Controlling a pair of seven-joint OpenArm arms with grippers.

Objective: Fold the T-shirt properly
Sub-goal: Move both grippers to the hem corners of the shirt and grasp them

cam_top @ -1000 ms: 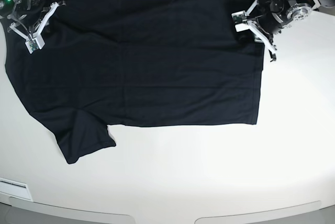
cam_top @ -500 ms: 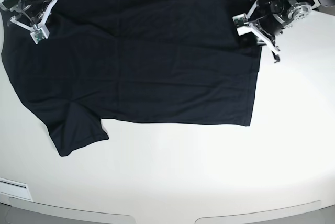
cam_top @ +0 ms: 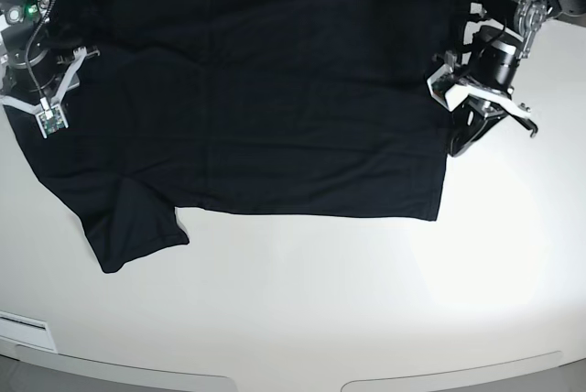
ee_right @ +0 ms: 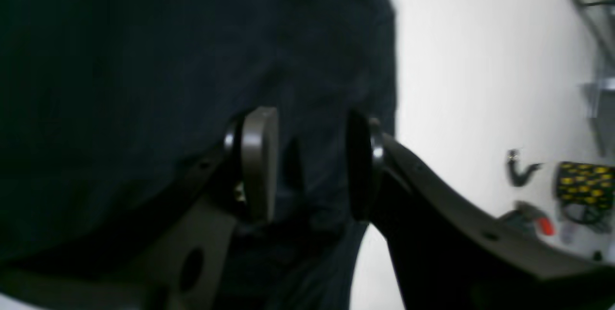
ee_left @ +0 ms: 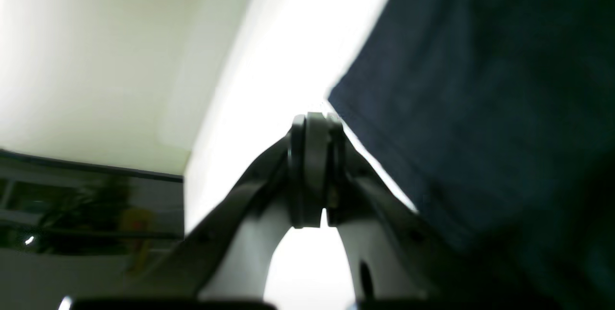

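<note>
Both grippers are above the end edges of the T-shirt [cam_top: 247, 90], one at each end of its long axis. The left gripper [ee_left: 314, 166], which appears on the right of the base view, has its pads pressed flat together at the hem edge of the T-shirt; in its wrist view the cloth lies just beside the pads, toward the arm's inner side, and no fabric can be made out between them, so whether it pinches anything cannot be told. The right gripper [ee_right: 307, 166] stands with a clear gap between its pads and dark cloth behind and below them; nothing is clamped.

The T-shirt lies spread flat on the white table [cam_top: 366, 300], its long axis running across the base view from the sleeve end near the right gripper to the hem end near the left gripper. One sleeve [cam_top: 133, 232] juts out from the near edge of the T-shirt at the right gripper's end.

Judged from this layout, the end edges of the T-shirt lie under the grippers and the far and near edges lie well apart from them. The right gripper is nearer the sleeve; the left is nearer the hem.
</note>
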